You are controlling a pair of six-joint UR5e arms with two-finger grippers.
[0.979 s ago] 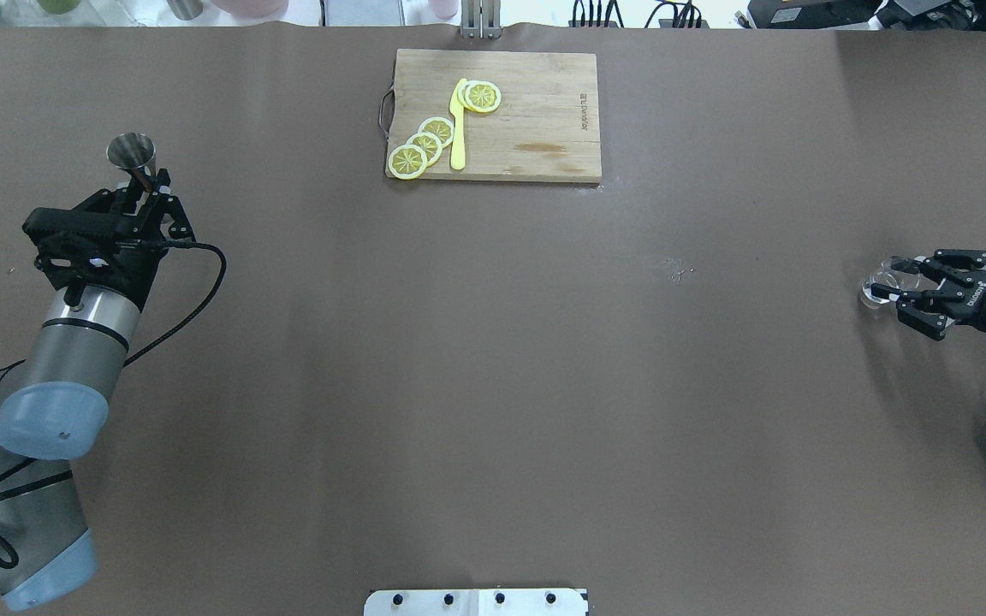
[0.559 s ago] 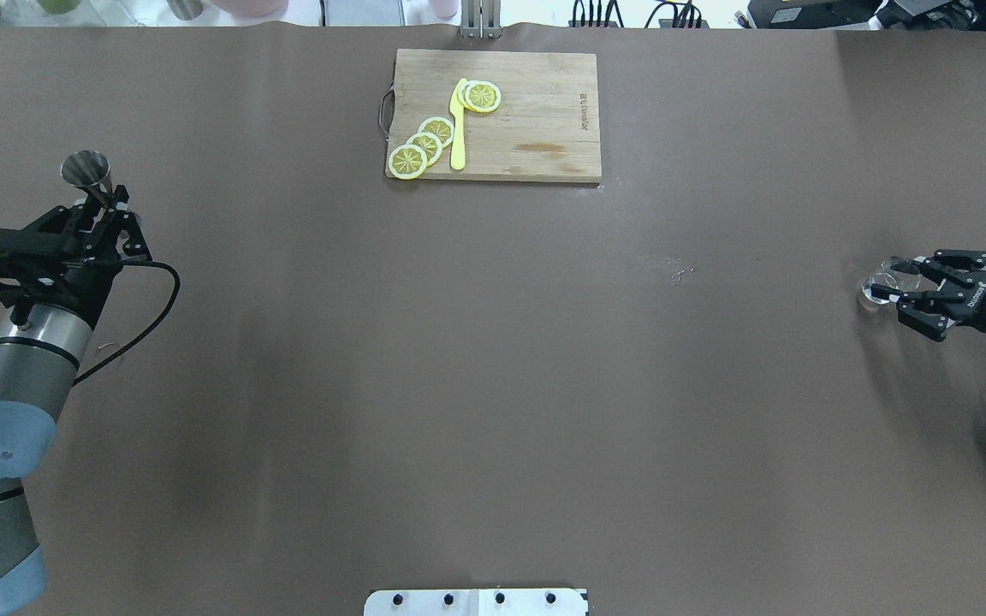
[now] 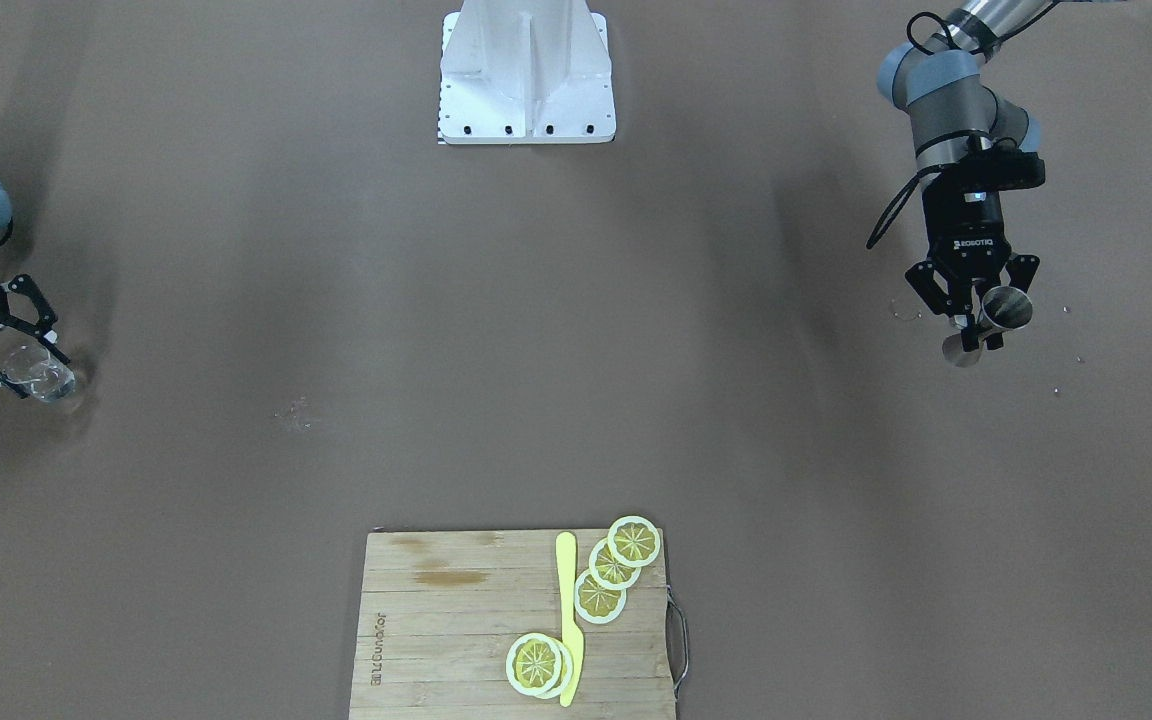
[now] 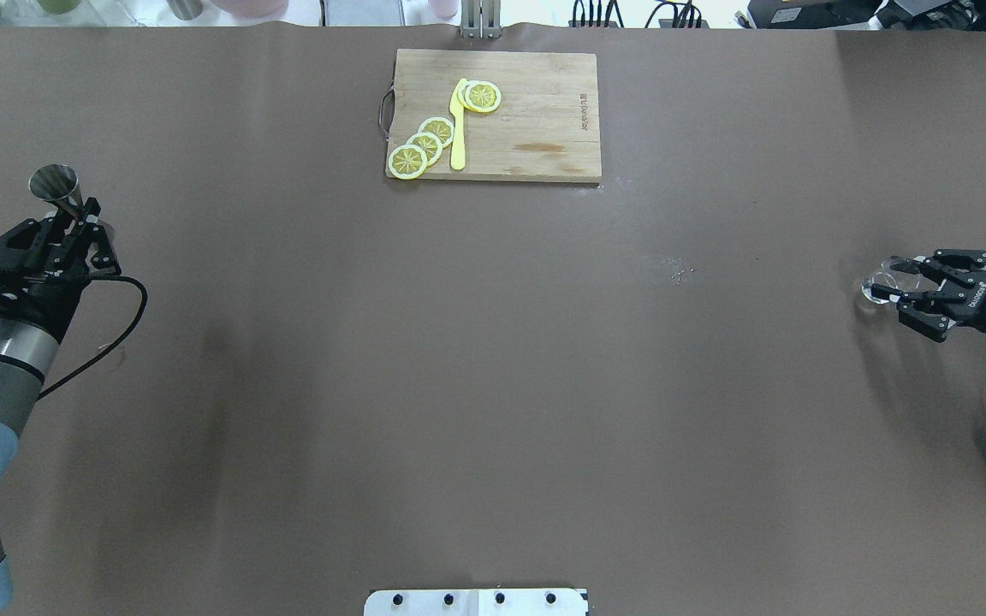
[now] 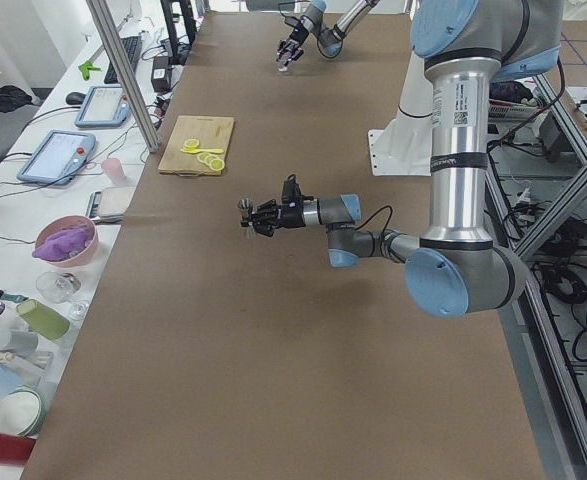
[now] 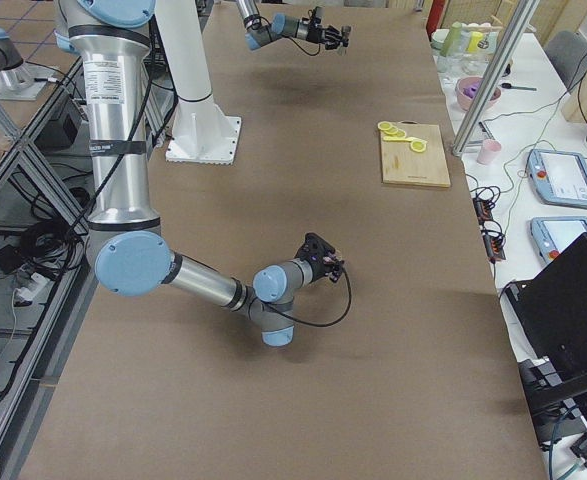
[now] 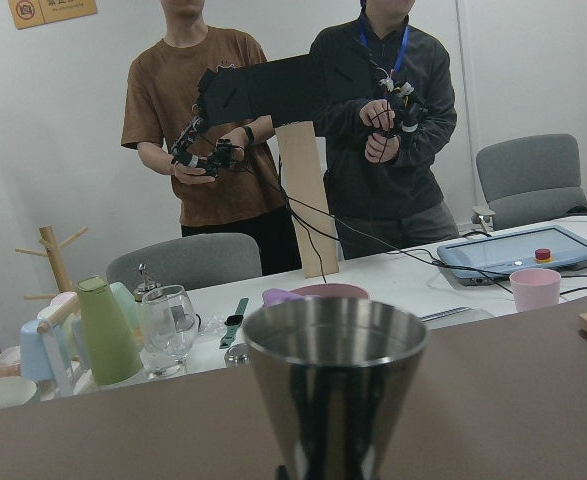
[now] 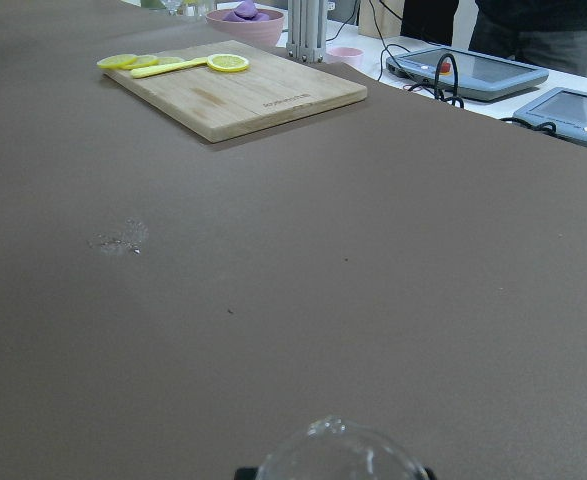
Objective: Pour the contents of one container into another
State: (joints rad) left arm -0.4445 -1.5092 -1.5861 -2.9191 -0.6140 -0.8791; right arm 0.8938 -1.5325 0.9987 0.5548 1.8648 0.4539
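Note:
At the table's far left my left gripper (image 4: 74, 216) is shut on the waist of the silver metal jigger (image 4: 55, 183), which stands upright. The same gripper (image 3: 976, 328) and jigger (image 3: 1006, 306) appear at the right of the front-facing view. The jigger's upper cone (image 7: 335, 385) fills the bottom of the left wrist view. At the far right my right gripper (image 4: 897, 282) has its fingers closed around the small clear glass tumbler (image 4: 880, 287), low at the table. The front-facing view shows this gripper (image 3: 18, 362) and tumbler (image 3: 38, 378) at its left edge. The tumbler's rim (image 8: 338, 452) shows in the right wrist view.
A wooden cutting board (image 4: 536, 111) with lemon slices (image 4: 424, 144) and a yellow knife (image 4: 458, 124) lies at the far middle. A small patch of specks (image 4: 678, 272) marks the brown table cover. Beyond the far edge are cups, a bowl, tablets and two people (image 7: 303, 150).
My left arm has carried the jigger to the left and a little nearer the robot. The right gripper and the tumbler have stayed in place.

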